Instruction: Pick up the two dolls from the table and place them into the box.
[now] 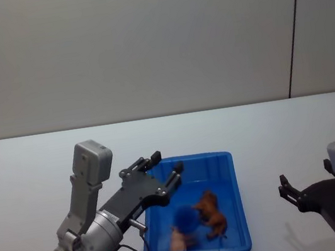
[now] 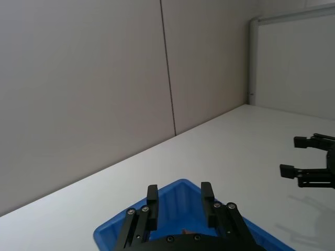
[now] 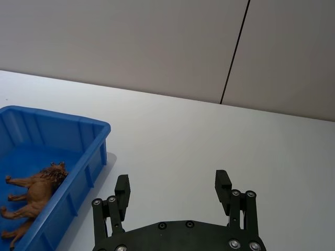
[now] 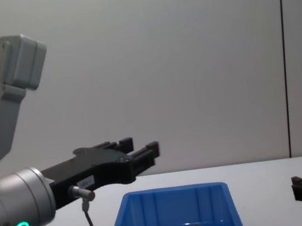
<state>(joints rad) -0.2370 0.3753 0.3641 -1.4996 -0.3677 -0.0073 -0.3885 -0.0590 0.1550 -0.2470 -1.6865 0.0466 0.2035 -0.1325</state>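
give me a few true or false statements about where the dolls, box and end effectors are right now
1. The brown doll lies inside the box. True.
2. The blue doll sits on the table beside the box. False: it is in the box, next to the brown doll.
3. The left end effector is open and holds nothing. True.
4. The right end effector grips the brown doll. False: it is open and empty, over the table to the box's right.
5. The left end effector is above the box's left rim. True.
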